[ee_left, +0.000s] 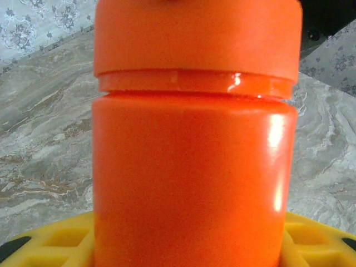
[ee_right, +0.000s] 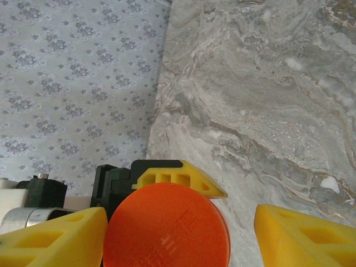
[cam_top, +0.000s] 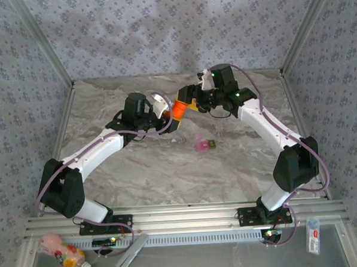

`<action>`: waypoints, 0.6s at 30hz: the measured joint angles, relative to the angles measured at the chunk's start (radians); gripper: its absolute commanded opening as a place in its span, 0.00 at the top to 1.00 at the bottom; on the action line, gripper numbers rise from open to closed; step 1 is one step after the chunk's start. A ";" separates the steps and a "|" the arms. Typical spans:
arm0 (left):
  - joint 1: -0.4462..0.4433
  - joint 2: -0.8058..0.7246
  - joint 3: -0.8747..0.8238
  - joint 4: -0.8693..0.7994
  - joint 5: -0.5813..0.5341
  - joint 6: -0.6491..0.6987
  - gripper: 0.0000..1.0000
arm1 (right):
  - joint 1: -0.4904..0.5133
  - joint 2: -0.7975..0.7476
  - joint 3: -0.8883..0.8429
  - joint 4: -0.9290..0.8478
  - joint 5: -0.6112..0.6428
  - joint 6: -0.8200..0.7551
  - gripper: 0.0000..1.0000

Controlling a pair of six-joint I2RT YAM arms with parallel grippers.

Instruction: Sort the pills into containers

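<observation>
Left gripper (cam_top: 175, 117) clamps a small orange plastic bottle (ee_left: 189, 183) steady so right gripper's (ee_right: 181, 216) parted jaws, straddling its cap (ee_right: 167, 231), can unscrew it.

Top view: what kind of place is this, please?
Probably a robot test booth: two arms bolted to a metal rail, a marble-look table, and patterned walls closing it in.

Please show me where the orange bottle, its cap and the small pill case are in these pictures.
orange bottle (ee_left: 189, 183), left wrist view, on the middle of its body.
bottle cap (ee_right: 167, 228), right wrist view, on its flat top.
pill case (cam_top: 201, 146), top external view, on its pink compartment.
</observation>
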 measured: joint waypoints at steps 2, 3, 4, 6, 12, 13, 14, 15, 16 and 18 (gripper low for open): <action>0.000 0.000 0.003 0.000 0.000 0.000 1.00 | 0.003 0.000 0.000 0.001 -0.006 0.000 0.31; 0.000 0.000 0.004 0.000 0.000 0.000 1.00 | 0.004 0.000 0.000 0.001 -0.008 0.000 0.31; 0.000 0.000 0.004 0.000 0.000 0.000 1.00 | 0.004 0.000 0.000 0.001 -0.011 0.000 0.33; 0.000 0.000 0.005 0.000 0.000 0.000 1.00 | 0.008 0.000 0.000 0.002 -0.013 -0.003 0.36; 0.000 0.001 0.005 -0.007 0.000 0.000 1.00 | 0.012 0.000 0.000 0.013 -0.019 -0.018 0.50; 0.000 0.001 0.005 -0.009 0.000 -0.001 1.00 | 0.012 0.000 -0.001 0.014 -0.020 -0.021 0.53; 0.000 0.001 0.005 -0.011 0.000 -0.001 1.00 | 0.012 0.000 -0.002 0.016 -0.022 -0.024 0.55; 0.000 0.001 0.005 -0.013 0.000 -0.001 1.00 | 0.012 0.000 -0.005 0.020 -0.026 -0.027 0.57; 0.000 0.001 0.005 -0.016 0.000 -0.001 1.00 | 0.011 0.000 -0.007 0.023 -0.031 -0.034 0.57; 0.000 0.000 0.005 -0.021 0.003 0.000 1.00 | 0.008 0.000 -0.012 0.027 -0.047 -0.053 0.59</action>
